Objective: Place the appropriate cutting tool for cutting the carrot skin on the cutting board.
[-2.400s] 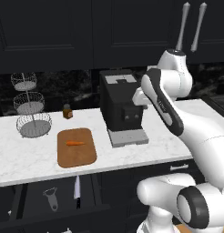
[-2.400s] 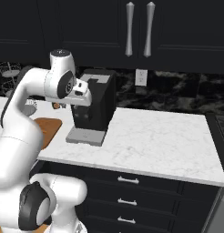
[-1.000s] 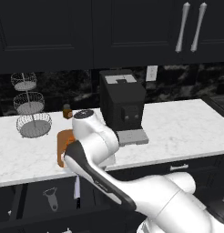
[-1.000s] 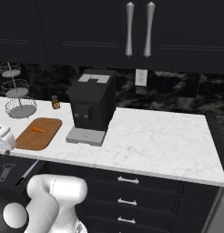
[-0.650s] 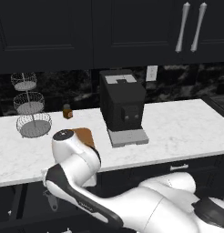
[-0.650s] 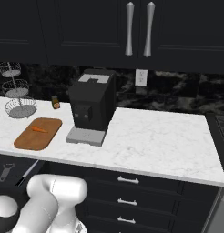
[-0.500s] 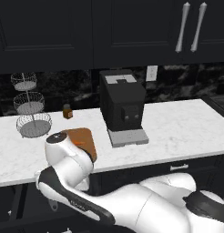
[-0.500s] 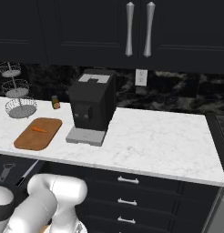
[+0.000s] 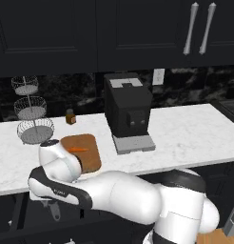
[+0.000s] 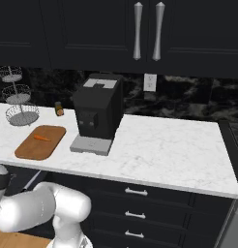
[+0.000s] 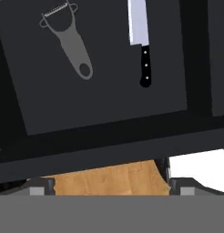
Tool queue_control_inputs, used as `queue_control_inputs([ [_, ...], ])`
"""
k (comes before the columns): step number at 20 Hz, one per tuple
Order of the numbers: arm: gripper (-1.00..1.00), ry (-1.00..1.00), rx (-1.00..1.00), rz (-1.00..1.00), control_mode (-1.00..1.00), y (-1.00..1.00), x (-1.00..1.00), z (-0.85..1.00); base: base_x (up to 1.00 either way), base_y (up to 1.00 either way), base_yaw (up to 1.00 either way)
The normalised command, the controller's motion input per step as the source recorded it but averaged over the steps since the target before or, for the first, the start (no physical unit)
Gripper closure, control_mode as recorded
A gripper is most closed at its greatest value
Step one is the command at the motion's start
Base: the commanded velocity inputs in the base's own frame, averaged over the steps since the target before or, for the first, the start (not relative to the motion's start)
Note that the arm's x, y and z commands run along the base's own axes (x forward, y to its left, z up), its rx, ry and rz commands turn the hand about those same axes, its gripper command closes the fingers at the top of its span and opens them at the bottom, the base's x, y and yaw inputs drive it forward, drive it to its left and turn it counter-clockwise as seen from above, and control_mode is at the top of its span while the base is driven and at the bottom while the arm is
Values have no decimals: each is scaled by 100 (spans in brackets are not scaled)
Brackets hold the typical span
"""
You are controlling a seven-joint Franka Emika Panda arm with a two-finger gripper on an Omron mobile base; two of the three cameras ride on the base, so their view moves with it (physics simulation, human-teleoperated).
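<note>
Your open drawer (image 11: 104, 100) held two things lying apart on its dark floor: the black-handled knife (image 11: 141, 41) toward one o'clock and the grey peeler (image 11: 68, 41) toward eleven o'clock. On the counter, the cutting board (image 10: 39, 142) carried just the carrot (image 10: 42, 137). Your gripper (image 11: 111, 189) hung released, holding nothing; no writing was readable.

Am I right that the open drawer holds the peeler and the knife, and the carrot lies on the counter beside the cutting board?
Not quite. The carrot lies on the cutting board itself, as the right base view shows. The peeler and knife do lie in the open drawer.
</note>
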Motion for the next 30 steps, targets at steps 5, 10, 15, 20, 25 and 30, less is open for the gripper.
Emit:
queue_control_inputs([
  [5,-100,2,0,0,-100,0,14,-45,0,0,0],
  [10,-100,4,2,0,-100,0,7,-48,0,0,0],
  [15,-100,2,2,0,-100,0,0,-49,0,0,0],
  [20,-100,0,2,0,-100,0,0,-39,0,0,0],
  [25,-100,0,1,0,-100,0,0,-34,0,0,0],
  [30,-100,0,0,1,-100,0,-23,-30,0,0,0],
])
